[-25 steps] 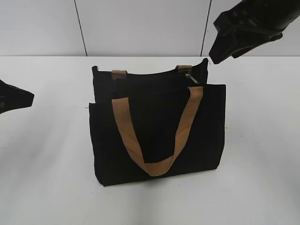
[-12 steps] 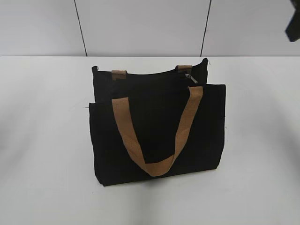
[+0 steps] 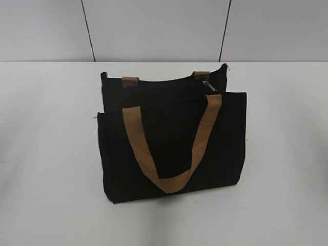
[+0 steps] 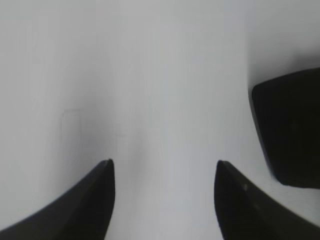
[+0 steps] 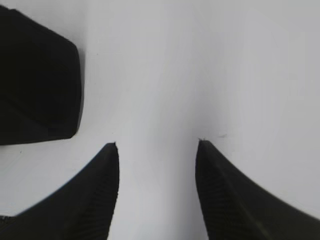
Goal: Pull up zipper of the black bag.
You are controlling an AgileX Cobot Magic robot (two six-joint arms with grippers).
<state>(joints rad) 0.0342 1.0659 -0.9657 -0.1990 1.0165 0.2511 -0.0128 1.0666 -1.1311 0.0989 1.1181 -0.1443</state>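
Observation:
The black bag point(image 3: 169, 143) lies flat on the white table in the exterior view, one tan handle lying over its front. The small silver pull tab of the zipper point(image 3: 207, 83) shows at the right end of the top seam. Neither arm shows in the exterior view. My left gripper point(image 4: 162, 167) is open and empty over bare table, with a corner of the bag point(image 4: 290, 130) at the right edge of its view. My right gripper point(image 5: 157, 145) is open and empty over bare table, with a corner of the bag point(image 5: 35, 80) at the upper left.
The white table point(image 3: 46, 154) spreads out on all sides of the bag. A pale panelled wall point(image 3: 154, 25) runs along the back edge.
Both arms have drawn back out of the exterior view: the left gripper left at the left edge, the right gripper went up and off at the top right. The bag has not moved.

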